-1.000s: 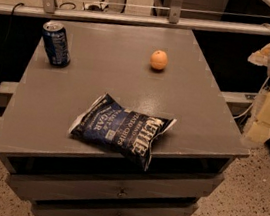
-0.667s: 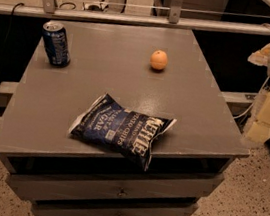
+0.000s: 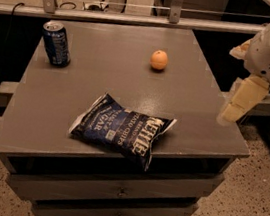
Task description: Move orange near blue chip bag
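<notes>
Okay, the blue chip bag [image 3: 122, 128] is my reference, lying flat near the front edge of the table [image 3: 202, 97] with its long axis running roughly across the view. The orange [image 3: 159, 60] sits beyond the bag toward the far side of the table, well apart from it, with bare tabletop all around. The end effector [image 3: 232, 108] hangs off to the right of the bag, out past the table's right-hand edge and above the surface, holding nothing. Whether it is set wide or narrow I cannot tell from here. What matters is that the orange lies away from the end effector, up and to the left in the view, farther back than the bag. So I judge the reach has to go in over the right edge and toward the back. The fruit is round, so it has no axis to line up on, and any approach angle should do. The soda can [image 3: 56, 43] stands far off on the bag's other side, well out of that path, I'd say.
</notes>
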`<state>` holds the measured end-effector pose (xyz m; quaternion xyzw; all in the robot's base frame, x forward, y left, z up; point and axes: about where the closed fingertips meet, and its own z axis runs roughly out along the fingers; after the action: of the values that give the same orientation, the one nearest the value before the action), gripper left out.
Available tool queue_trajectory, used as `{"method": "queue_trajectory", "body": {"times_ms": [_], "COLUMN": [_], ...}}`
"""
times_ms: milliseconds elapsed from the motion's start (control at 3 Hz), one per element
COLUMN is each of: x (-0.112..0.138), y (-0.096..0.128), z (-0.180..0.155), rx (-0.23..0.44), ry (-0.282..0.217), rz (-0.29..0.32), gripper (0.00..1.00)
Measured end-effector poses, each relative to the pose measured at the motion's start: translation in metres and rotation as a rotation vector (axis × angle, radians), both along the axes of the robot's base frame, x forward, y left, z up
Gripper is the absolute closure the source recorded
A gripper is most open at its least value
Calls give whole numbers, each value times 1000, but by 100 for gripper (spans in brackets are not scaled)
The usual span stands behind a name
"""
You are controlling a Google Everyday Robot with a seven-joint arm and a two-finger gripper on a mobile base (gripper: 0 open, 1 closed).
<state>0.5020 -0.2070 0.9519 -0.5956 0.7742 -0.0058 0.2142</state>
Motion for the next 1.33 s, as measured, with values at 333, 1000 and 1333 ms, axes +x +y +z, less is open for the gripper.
{"method": "queue_trajectory", "body": {"times_ms": [333, 1000, 1333], "x": [64, 165, 200], "y": [12, 44, 68], "z": [-19, -59, -72], "rx": [81, 265, 368], "ry": [-27, -40, -51], "rz": [-30, -137, -177], "gripper": [0, 0, 0]}}
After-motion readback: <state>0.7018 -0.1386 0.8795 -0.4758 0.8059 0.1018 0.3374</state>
